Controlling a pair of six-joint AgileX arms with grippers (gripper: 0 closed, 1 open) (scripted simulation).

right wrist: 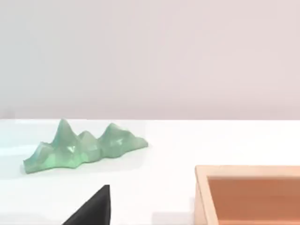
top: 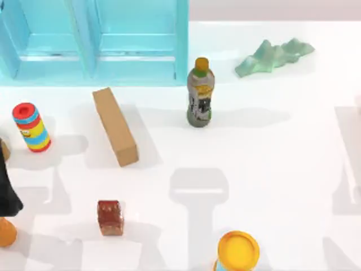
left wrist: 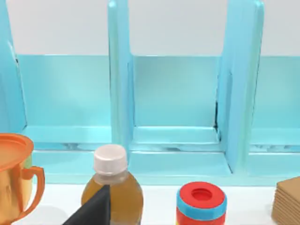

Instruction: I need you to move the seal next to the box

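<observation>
Nothing done yet by the look of it; small glossy reddish-brown mottled block, i.e. the seal (top: 110,217), sitting untouched on the white table (top: 271,169), front-left area, well apart from the long tan cardboard box (top: 115,126) lying further back at an angle; so whole job left: reach, grab, carry, set down beside box.

Left arm's dark bulk (top: 7,186) at far left edge of top view, not near the seal; fingers open or closed, can't tell; not holding or touching anything visible, just a dark tip low in left wrist view, facing the turquoise shelf unit (left wrist: 178,117), an amber bottle w/ white cap (left wrist: 111,187), an orange cup (left wrist: 14,173) and a red/blue/yellow striped can (left wrist: 201,204).

Right arm parked off to the right; its state also can't tell; right wrist view has a green mountain-shaped ornament (right wrist: 82,147) and a wooden tray (right wrist: 248,192).

Guess: left arm closer, likely the one for the pick.
</observation>
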